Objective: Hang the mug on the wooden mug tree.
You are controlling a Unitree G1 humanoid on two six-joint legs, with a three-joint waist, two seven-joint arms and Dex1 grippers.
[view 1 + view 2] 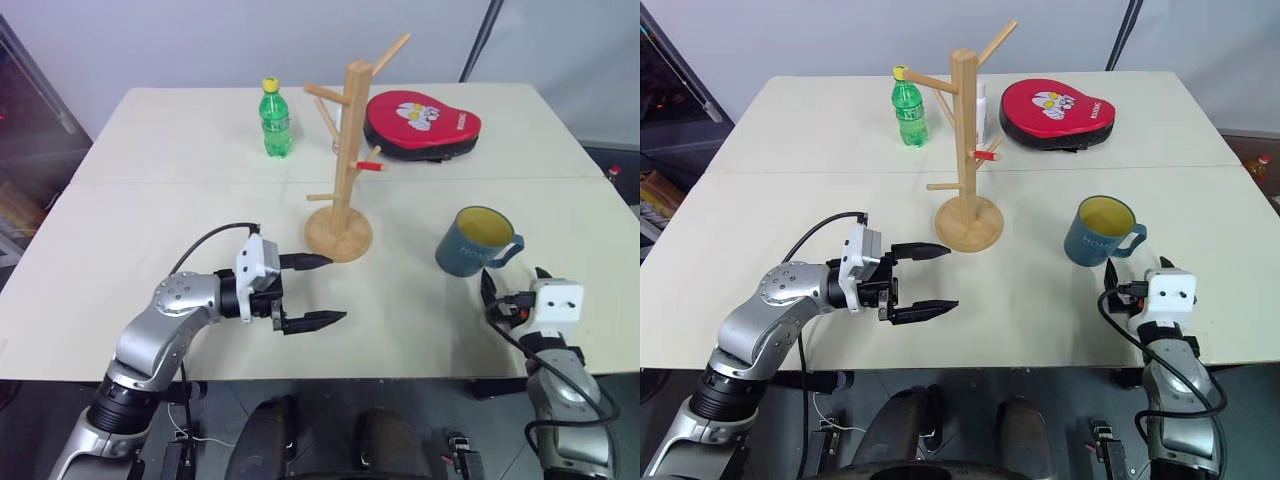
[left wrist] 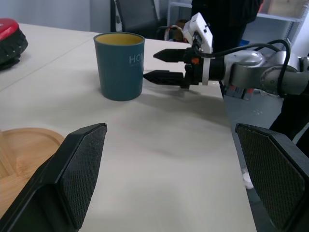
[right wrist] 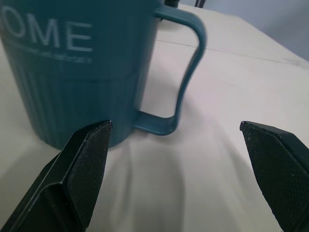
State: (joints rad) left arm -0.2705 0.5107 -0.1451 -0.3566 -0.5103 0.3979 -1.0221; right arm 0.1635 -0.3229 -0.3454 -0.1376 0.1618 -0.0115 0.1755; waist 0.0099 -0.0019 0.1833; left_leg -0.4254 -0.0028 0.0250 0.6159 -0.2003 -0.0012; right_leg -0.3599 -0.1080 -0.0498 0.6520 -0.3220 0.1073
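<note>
The dusty-blue mug (image 1: 470, 243) with a yellow inside stands upright on the table's right side, its loop handle (image 3: 188, 72) turned toward the near right. My right gripper (image 1: 513, 285) is open and level just in front of it, the fingers either side of the handle's line and a little short of it, touching nothing. The wooden mug tree (image 1: 345, 150) stands at the table's middle on its round base (image 1: 338, 232), with a red-tipped peg. My left gripper (image 1: 330, 290) is open and empty in front of that base, pointing right toward the mug.
A green bottle (image 1: 275, 118) with a yellow cap stands behind and left of the tree. A red and black pad (image 1: 420, 123) lies at the back right. The table's near edge (image 1: 400, 378) runs just below both grippers.
</note>
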